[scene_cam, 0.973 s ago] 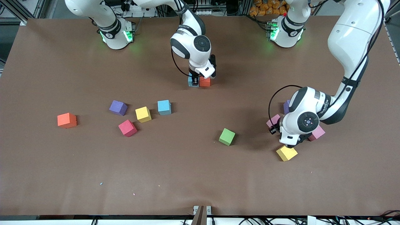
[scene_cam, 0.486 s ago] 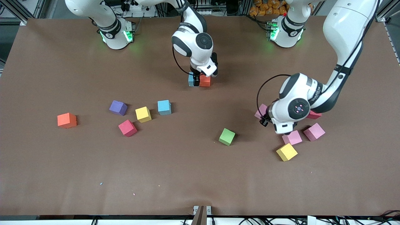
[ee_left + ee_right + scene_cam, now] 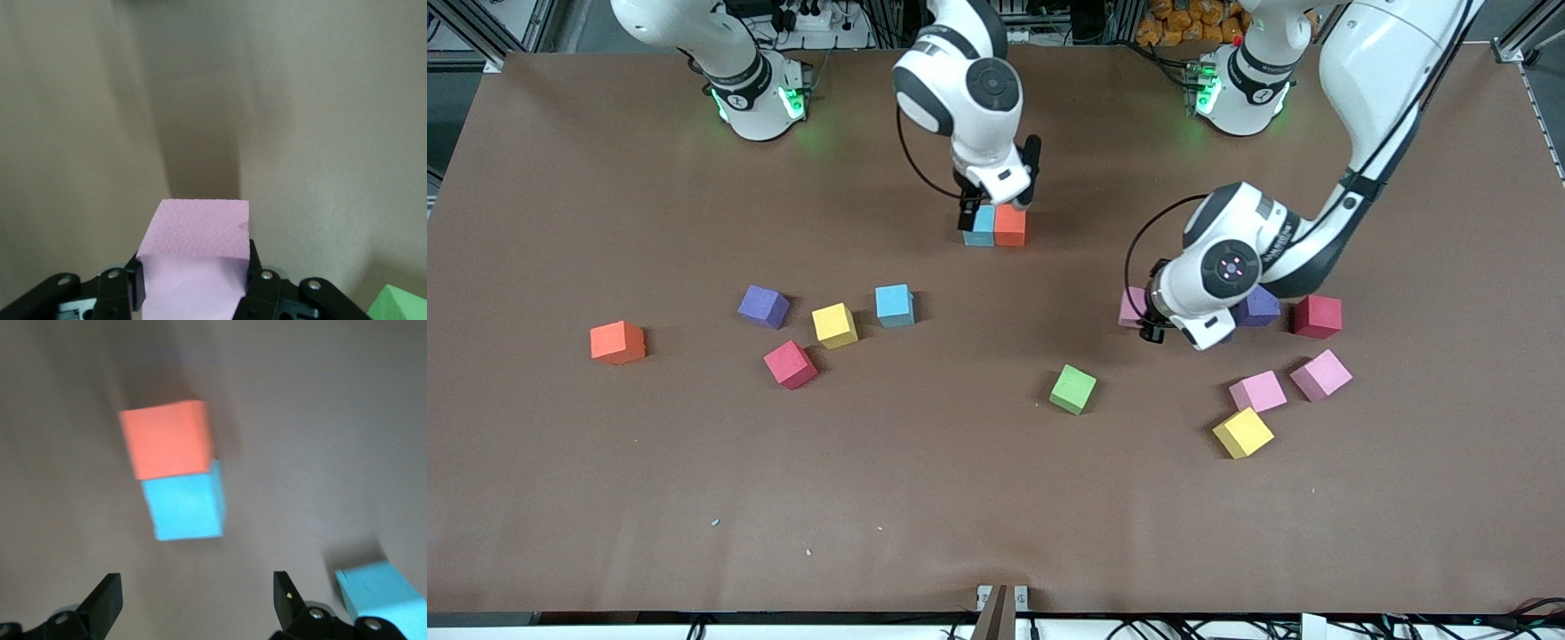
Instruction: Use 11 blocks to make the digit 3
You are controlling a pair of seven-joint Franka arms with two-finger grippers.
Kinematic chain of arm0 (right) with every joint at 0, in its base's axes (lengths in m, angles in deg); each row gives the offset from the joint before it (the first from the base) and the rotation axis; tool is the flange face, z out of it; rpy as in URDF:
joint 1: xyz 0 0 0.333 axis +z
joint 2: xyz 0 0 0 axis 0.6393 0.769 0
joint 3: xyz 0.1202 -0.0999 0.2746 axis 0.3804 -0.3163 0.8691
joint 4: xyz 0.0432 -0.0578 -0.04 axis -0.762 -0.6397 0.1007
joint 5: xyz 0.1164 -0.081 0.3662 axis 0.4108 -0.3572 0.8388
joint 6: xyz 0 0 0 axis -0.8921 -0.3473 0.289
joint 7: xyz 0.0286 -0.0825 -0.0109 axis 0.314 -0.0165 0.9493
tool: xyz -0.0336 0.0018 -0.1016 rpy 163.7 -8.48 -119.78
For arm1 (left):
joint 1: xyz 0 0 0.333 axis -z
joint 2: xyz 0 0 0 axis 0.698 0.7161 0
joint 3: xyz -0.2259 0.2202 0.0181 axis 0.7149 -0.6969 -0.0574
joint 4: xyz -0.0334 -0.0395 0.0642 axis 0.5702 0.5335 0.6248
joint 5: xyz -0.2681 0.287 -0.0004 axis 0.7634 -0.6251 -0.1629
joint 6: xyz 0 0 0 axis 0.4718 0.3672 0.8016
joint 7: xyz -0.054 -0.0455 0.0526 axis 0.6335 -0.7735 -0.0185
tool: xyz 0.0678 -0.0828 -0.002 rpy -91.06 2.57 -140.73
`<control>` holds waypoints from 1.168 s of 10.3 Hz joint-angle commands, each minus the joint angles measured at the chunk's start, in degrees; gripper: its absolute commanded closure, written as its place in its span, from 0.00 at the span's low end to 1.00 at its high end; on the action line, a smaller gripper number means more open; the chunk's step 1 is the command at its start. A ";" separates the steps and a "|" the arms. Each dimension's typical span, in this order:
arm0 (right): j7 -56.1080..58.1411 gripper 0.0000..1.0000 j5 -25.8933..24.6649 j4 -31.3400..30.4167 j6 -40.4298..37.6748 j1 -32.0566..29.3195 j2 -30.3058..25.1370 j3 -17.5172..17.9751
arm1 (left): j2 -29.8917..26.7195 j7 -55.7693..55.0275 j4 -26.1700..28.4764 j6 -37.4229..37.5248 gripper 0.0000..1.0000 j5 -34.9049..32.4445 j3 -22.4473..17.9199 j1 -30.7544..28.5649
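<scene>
A: Fingers on the right gripper are spread, nothing between them. It sits up in the air over the start of the digit 3. Wrist view agrees: both fingertips stand wide apart, with the pair of cubes on the table below.

B: What's the pair?

A: Teal block and orange block, touching side by side, near the robots' bases mid-table. Orange is toward the left arm's end.

B: Left gripper?

A: The left gripper pinches a pink block, one finger on each side face. In the front view that block shows only as a sliver past the wrist, over bare table.

B: Loose blocks?

A: Left arm's end: purple block partly under the wrist, red block beside it. Nearer the camera are two pink blocks and a yellow block. A green block lies mid-table; its corner shows in the left wrist view.

B: Right arm's end?

A: Second purple block, yellow block and teal block in a loose row, a red-pink block just nearer the camera, and an orange block well apart toward the table's end.
</scene>
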 commanded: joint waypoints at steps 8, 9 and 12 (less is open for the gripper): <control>-41.27 0.00 1.89 -1.09 9.35 -18.98 3.40 0.49 | -10.32 -19.79 19.22 -18.80 1.00 -1.49 3.47 9.32; -43.83 0.00 2.41 -1.18 10.50 -19.78 4.19 0.57 | -10.50 -21.37 20.37 -20.02 1.00 -1.40 4.18 9.32; -44.03 0.00 3.82 -2.14 14.80 -18.90 7.96 0.57 | -10.77 -25.59 23.19 -26.43 1.00 -1.40 5.15 9.49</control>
